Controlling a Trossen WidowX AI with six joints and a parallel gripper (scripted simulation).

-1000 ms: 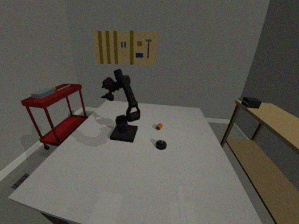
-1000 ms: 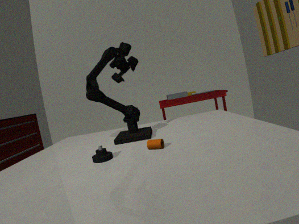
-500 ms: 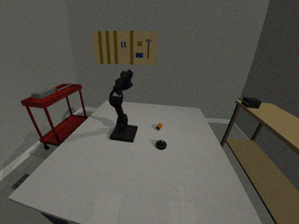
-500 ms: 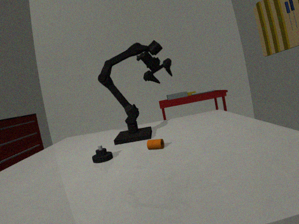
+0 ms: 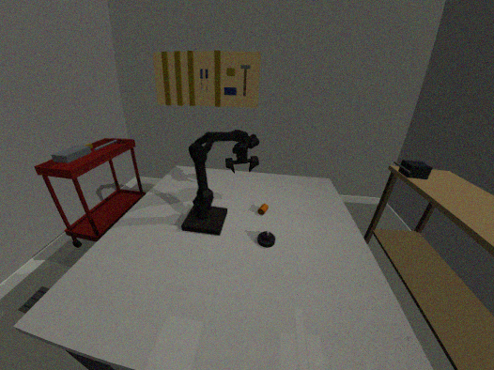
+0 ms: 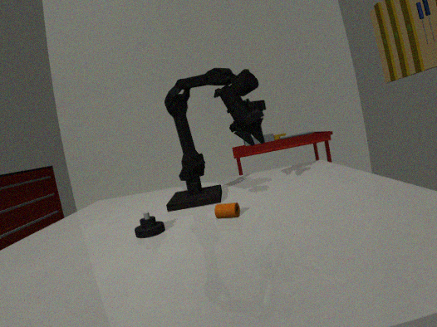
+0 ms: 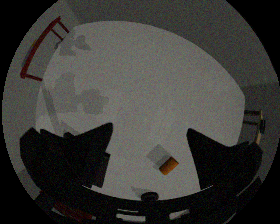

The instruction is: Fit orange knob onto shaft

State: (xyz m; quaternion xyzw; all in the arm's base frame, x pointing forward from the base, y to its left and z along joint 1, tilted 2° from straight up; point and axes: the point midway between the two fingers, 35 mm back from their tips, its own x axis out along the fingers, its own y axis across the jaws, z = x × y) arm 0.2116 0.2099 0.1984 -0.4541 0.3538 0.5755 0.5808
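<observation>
The orange knob (image 5: 263,208) (image 6: 227,210) (image 7: 169,166) is a short cylinder lying on its side on the white table. One end face shows dark detail in the exterior view, too small to make out the flat. The black round pedestal (image 5: 266,240) (image 6: 149,229) stands upright on the table, nearer the top camera than the knob. Its silver shaft (image 6: 146,216) points up; its flat side cannot be made out. My gripper (image 5: 242,171) (image 6: 257,143) (image 7: 151,130) is open and empty, pointing down high above the table. In the wrist view the knob lies low between the fingers, toward the right one.
The white table (image 5: 225,293) (image 6: 316,246) carries the arm's black base (image 5: 205,221) (image 6: 195,198), which stands beside the knob and pedestal. A red cart (image 5: 89,161) (image 6: 287,142) stands off the table, and a wooden bench (image 5: 451,194) stands on the other side.
</observation>
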